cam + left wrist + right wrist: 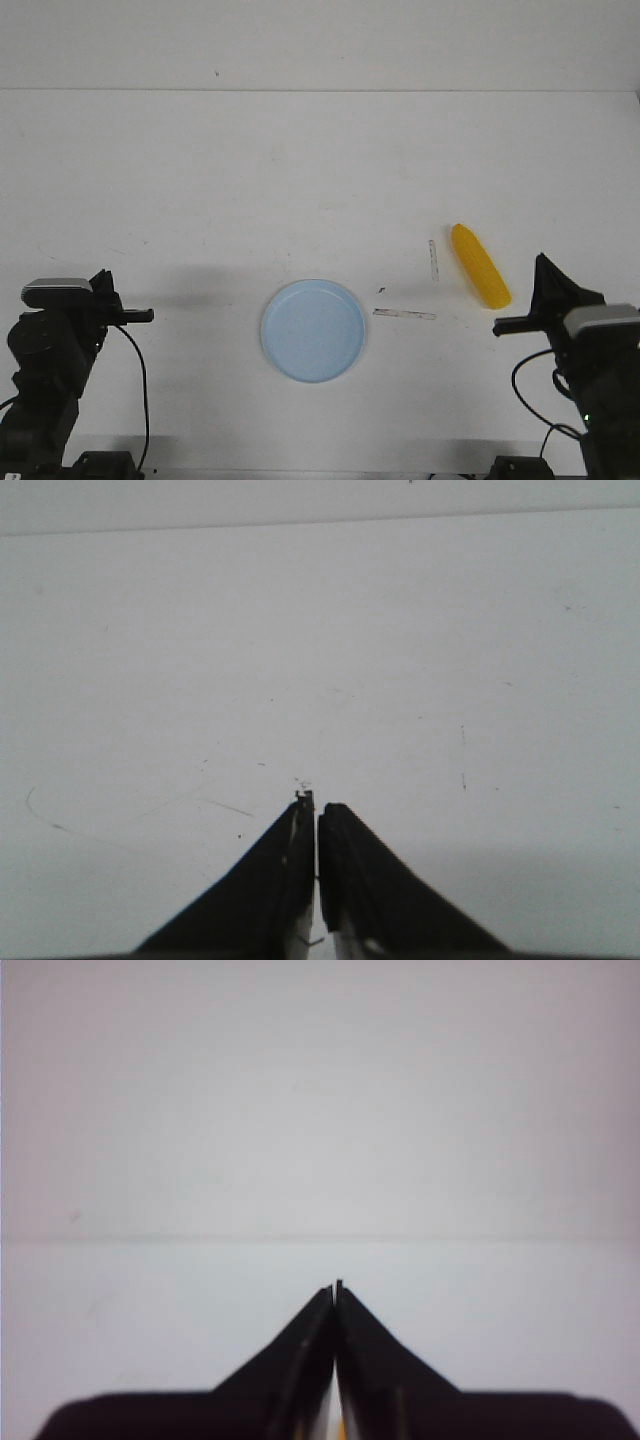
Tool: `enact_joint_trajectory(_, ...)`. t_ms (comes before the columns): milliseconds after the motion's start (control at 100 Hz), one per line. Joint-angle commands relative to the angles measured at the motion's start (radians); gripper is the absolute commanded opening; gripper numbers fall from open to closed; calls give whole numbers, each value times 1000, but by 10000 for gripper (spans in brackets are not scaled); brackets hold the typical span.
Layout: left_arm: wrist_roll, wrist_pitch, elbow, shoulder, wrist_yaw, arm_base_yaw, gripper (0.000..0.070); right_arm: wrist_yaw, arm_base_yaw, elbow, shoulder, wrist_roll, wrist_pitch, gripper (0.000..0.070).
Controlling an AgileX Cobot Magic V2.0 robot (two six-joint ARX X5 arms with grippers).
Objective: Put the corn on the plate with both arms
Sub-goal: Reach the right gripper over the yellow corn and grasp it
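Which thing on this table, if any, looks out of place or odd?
Only small oddities: two thin pale strips lie loose on the table between the empty plate and the corn. Nothing looks spilled or damaged.

Bare counter [300, 170] lies between my right pincer [541, 262] and the corn [479, 265]; only flat tape strips [404, 314] lie between corn and plate [313, 330].
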Motion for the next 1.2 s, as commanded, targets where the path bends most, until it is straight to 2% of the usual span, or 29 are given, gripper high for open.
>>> enact_joint_trajectory(0, -9, 10, 10, 4, -3, -10, 0, -5, -1, 130, 131, -29, -75, 55)
enact_joint_trajectory(180, -8, 10, 10, 4, -3, -33, 0, -5, 9, 351, 388, -132, -240, 349)
enact_joint_trajectory(430, -8, 6, 10, 4, -3, -39, 0, 0, 9, 386, 595, -305, -319, 656)
enact_joint_trajectory(480, -8, 4, 10, 4, -3, -39, 0, 7, 9, 386, 637, -335, -339, 697)
enact_joint_trajectory(750, -8, -3, 10, 4, -3, -39, 0, 23, 7, 385, 874, -478, -439, 700)
enact_joint_trajectory(880, -8, -4, 10, 4, -3, -39, 0, 68, 7, 385, 985, -483, -450, 700)
enact_joint_trajectory(1140, -8, -3, 10, 4, -3, -39, 0, 66, 2, 385, 1131, -483, -431, 699)
enact_joint_trajectory(1190, -8, -3, 10, 4, -3, -39, 0, 66, 2, 384, 1146, -483, -430, 676)
